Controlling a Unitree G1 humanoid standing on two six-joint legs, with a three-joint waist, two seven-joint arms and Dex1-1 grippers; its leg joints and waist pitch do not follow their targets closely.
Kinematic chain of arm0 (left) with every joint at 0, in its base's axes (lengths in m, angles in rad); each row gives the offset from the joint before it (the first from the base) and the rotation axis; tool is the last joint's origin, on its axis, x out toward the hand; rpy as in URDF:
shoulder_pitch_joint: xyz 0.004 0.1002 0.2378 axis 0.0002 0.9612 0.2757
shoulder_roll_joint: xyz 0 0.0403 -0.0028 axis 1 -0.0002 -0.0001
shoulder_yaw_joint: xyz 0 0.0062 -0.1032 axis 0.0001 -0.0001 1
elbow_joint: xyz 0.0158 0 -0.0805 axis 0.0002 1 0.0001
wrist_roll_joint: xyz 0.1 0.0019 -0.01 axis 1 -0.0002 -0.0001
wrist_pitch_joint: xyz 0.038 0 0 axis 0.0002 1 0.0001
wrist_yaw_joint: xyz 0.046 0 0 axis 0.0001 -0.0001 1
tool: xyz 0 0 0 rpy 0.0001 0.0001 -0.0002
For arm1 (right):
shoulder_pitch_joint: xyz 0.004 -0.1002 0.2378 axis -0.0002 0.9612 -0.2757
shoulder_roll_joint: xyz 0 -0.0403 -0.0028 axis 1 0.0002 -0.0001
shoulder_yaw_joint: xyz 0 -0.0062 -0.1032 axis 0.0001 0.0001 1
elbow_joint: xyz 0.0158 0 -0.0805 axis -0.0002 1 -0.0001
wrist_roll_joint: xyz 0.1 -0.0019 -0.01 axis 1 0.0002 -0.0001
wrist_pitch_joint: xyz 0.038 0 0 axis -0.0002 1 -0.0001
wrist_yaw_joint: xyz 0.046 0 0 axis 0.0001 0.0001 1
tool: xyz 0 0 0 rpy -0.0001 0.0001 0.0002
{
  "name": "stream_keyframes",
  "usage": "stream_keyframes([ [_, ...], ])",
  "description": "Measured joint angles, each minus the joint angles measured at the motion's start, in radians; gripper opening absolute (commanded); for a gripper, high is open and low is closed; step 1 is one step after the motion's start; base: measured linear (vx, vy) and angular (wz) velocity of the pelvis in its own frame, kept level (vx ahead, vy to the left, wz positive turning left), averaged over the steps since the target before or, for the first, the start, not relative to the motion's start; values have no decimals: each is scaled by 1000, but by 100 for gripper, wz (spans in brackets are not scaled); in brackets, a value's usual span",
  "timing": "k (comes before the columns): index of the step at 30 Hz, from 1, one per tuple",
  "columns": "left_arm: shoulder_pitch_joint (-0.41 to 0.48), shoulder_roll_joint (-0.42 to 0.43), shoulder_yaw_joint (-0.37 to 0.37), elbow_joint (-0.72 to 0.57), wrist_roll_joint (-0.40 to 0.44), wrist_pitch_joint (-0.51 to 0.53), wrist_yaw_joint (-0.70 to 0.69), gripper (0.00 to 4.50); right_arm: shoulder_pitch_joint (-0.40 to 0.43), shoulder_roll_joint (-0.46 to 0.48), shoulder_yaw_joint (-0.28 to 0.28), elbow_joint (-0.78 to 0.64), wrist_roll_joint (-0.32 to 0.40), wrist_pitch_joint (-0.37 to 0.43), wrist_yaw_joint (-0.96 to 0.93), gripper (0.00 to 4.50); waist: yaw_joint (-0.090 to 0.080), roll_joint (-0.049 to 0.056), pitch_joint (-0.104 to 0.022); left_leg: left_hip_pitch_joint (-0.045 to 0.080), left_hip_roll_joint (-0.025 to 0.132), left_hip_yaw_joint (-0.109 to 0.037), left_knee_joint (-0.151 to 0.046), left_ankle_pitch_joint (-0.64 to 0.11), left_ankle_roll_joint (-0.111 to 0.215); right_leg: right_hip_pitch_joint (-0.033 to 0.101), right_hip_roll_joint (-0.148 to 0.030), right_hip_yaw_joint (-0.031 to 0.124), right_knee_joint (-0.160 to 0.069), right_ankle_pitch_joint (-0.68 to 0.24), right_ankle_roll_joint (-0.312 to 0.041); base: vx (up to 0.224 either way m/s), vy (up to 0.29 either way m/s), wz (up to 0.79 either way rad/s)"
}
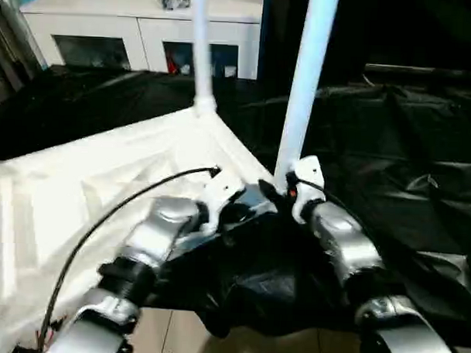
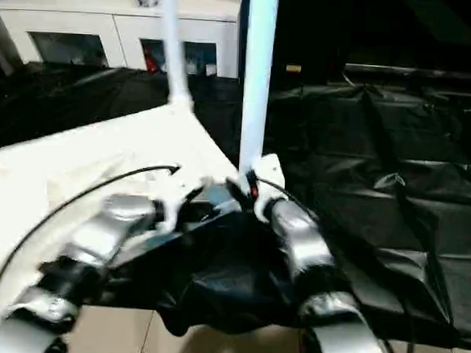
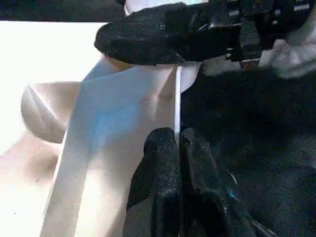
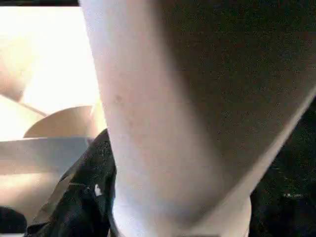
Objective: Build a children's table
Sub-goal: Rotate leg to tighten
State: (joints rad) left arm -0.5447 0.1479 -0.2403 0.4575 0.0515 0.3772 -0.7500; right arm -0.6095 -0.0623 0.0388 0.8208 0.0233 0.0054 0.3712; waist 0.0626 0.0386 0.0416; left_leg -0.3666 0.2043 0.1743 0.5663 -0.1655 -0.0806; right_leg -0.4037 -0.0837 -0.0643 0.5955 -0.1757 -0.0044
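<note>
White leg (image 1: 307,78) mid-frame, our right hand (image 1: 291,186) gripping its base, left hand (image 3: 173,163) pinched on tabletop's (image 1: 103,187) rim; leg could tilt out.

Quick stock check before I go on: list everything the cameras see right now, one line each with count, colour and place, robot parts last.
table top: one, white, lying ribbed underside up on the work table, near left.
near leg: one, white, upright at the top's near corner, between the grippers.
far leg: one, white, upright in the far corner socket.
black cloth: one, draped over the work table, hanging off the near edge.
cabinet: one, white with glass doors, behind the work table.
left gripper: one, black fingers shut on the thin edge of the table top's rim beside the near leg.
right gripper: one, at the foot of the near leg, gripping it.
forearms: two, silver, low in the head views.
</note>
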Motion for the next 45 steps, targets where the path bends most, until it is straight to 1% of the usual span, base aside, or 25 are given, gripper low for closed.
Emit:
stream_keyframes([
  [2,6,1,1,-7,5,-2,1,0,-2,5,-3,9,1,-9,-1,346,0,-2,-1,0,0,0,-1,0,0,0,0,0,0,0,1,0,0,0],
  [5,28,10,13,-34,23,-6,31,0,-1,23,-3,11,2,-18,17,356,-13,-6,-3,1,1,1,-1,0,0,0,0,0,0,0,1,0,0,0],
  [8,64,27,19,-83,20,-13,24,0,3,24,-2,15,1,-42,57,391,-21,-10,-2,0,1,1,-2,0,0,-1,0,-1,0,0,0,0,0,0],
  [11,82,48,26,-106,0,-11,-8,0,16,13,13,3,4,-61,116,391,-23,-10,-2,-1,1,1,-2,0,0,-2,0,-1,0,0,0,0,0,0],
  [12,98,66,27,-128,-18,-10,-33,0,23,-7,29,-13,6,-61,164,391,-24,-10,-2,-1,1,1,-2,0,1,-2,1,-1,0,0,0,0,0,0],
  [14,121,85,28,-155,-41,-13,-74,0,37,-36,49,-38,12,-61,236,391,-20,-10,-2,-1,2,0,-2,-1,1,-3,1,-2,0,-1,-1,0,0,0],
  [17,144,109,28,-180,-66,-22,-137,0,52,-54,65,-64,14,-61,307,391,-15,-10,-2,-1,2,0,-2,-1,1,-3,1,-2,0,-1,-1,0,0,0],
  [20,147,145,25,-184,-79,-33,-193,0,54,-78,72,-67,20,-70,383,391,-13,-15,1,-1,2,0,-1,0,1,-3,1,-2,1,-1,-1,0,0,0],
  [24,147,185,17,-176,-93,-59,-250,0,63,-120,97,-91,28,-74,498,391,-3,-15,1,0,2,0,1,0,1,-3,1,-2,1,0,-2,0,0,0],
  [26,147,198,16,-174,-99,-62,-279,0,72,-142,110,-113,35,-72,545,391,-1,-13,2,-1,2,0,2,-1,1,-3,1,-2,1,0,-2,0,0,0],
  [29,146,215,10,-173,-106,-67,-324,0,92,-168,115,-157,57,-36,617,391,8,-13,2,-1,2,-1,2,-1,1,-3,1,-2,1,0,-3,0,0,0],
  [30,143,222,5,-168,-114,-71,-342,0,99,-179,116,-171,66,-26,649,391,14,-13,2,-1,2,-1,2,-1,1,-3,1,-3,1,0,-3,0,0,0],
  [33,136,234,-1,-156,-118,-83,-372,0,100,-190,119,-181,79,-8,697,391,24,-12,2,-1,2,-1,3,-1,1,-3,1,-3,2,0,-3,0,0,0],
  [38,132,250,-4,-146,-124,-92,-408,0,100,-197,128,-182,87,-6,732,391,27,-12,2,-1,2,-1,4,-1,1,-2,1,-2,4,0,-3,0,0,0],
  [40,132,260,-6,-145,-127,-92,-423,0,100,-197,130,-183,89,-1,746,365,27,-12,2,-1,3,-1,4,-1,1,-2,1,-2,4,0,-3,0,0,0],
  [41,132,263,-7,-145,-128,-92,-428,0,100,-197,130,-187,90,6,751,365,27,-12,2,-1,3,-1,4,-1,1,-2,1,-2,4,0,-3,0,0,0],
  [45,122,271,-13,-132,-134,-94,-446,0,99,-197,130,-192,94,24,762,324,28,-12,2,-1,2,-1,4,-1,1,-2,1,-2,4,0,-3,0,0,0],
])
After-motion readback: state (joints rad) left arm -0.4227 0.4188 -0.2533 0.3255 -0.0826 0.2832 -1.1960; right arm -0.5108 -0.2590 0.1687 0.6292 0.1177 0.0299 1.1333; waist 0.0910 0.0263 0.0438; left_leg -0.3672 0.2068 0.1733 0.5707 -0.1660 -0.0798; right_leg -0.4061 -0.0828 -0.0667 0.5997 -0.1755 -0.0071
